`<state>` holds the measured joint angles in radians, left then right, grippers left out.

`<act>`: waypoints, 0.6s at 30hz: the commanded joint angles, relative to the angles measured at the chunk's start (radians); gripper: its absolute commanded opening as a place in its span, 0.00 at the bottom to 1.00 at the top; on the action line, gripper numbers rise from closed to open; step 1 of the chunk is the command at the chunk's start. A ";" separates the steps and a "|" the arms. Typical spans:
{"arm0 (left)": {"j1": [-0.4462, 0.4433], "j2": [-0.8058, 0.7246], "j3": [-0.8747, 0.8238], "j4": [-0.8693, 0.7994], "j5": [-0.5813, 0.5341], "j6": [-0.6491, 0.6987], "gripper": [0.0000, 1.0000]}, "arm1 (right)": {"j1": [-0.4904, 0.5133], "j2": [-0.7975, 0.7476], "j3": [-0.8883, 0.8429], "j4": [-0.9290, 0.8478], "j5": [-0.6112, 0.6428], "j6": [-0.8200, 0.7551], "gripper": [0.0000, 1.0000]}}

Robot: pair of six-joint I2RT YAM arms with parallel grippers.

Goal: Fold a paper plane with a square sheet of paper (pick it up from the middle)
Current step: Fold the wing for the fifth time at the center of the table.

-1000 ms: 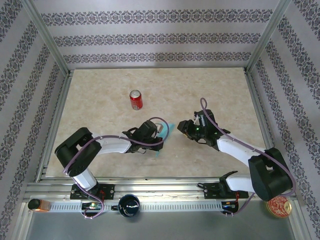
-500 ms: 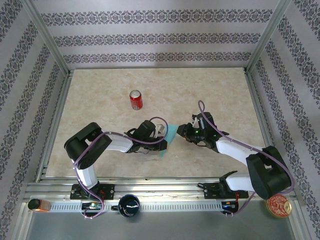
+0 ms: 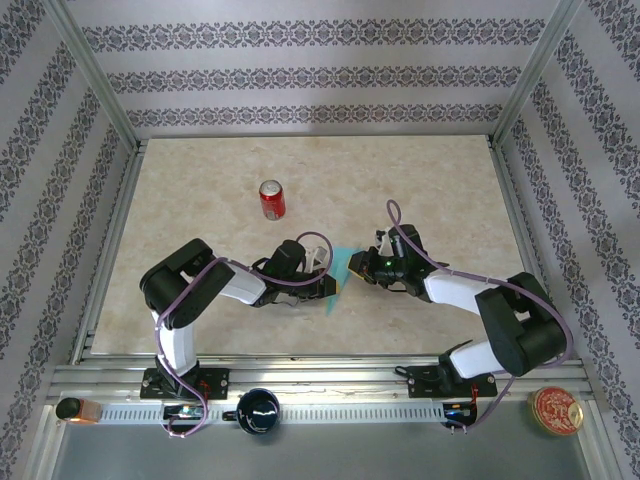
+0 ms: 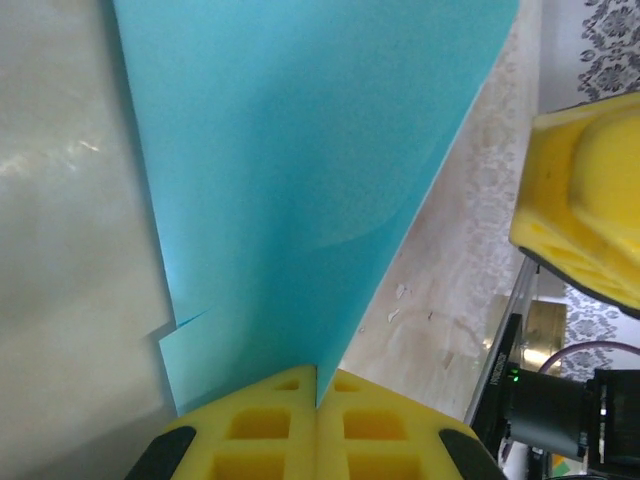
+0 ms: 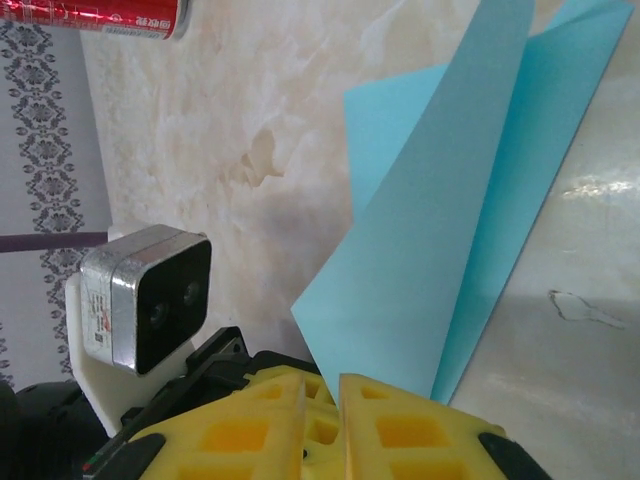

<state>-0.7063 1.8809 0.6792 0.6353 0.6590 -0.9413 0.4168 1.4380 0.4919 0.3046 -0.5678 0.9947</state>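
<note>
1. The left tool (image 4: 317,388) is pinching the blue sheet of paper (image 4: 300,150) tight, holding it just over the middle of the worktop (image 3: 430,180), near-right of the can (image 3: 271,200).
2. The right tool (image 5: 322,388) is standing narrow and is still closing beside the sheet, with no paper between its fingers yet.
3. The sheet is showing what looks like one fold. The nose and wing folds are seemingly waiting to be made.

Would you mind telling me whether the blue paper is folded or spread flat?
Folded: the blue paper shows two overlapping layers in the right wrist view.
</note>
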 commanded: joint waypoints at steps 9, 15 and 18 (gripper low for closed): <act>0.017 0.052 -0.024 0.144 0.053 -0.121 0.00 | 0.009 0.135 -0.003 0.233 -0.093 0.054 0.11; 0.021 0.071 -0.046 0.191 0.060 -0.165 0.00 | 0.000 0.176 0.008 0.259 -0.102 0.051 0.10; 0.022 0.078 -0.056 0.216 0.064 -0.188 0.00 | -0.014 0.197 0.007 0.278 -0.103 0.056 0.10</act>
<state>-0.6914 1.9297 0.6456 0.7948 0.7055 -1.0901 0.4141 1.6104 0.4885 0.5289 -0.6468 1.0451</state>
